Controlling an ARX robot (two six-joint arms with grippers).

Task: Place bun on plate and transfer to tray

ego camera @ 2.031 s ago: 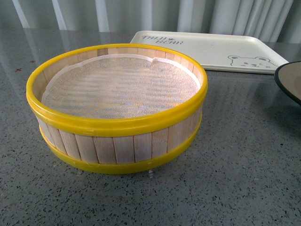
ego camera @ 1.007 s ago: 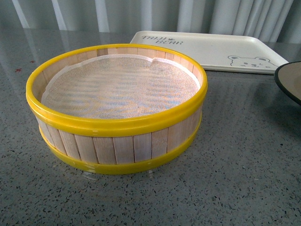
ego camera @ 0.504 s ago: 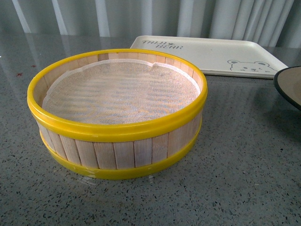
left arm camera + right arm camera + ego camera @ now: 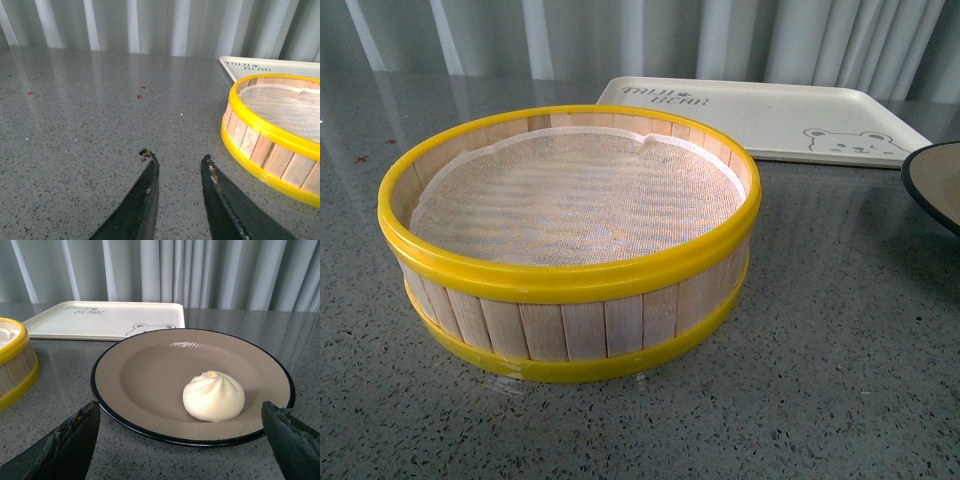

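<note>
In the right wrist view the white bun with a yellow dot sits on the black-rimmed plate, towards its near right side. My right gripper is open wide, its fingers either side of the plate's near edge, holding nothing. The plate's edge shows at the right border of the front view. The cream tray lies at the back of the table, and also shows in the right wrist view. My left gripper is open and empty over bare table, left of the steamer basket.
A yellow-rimmed wooden steamer basket with a white cloth liner stands in the middle of the grey speckled table, empty; it also shows in the left wrist view and the right wrist view. Curtains hang behind the table.
The front view has shifted slightly: the basket, tray and plate edge sit a little lower in the picture than two seconds ago. Nothing on the table has moved.
</note>
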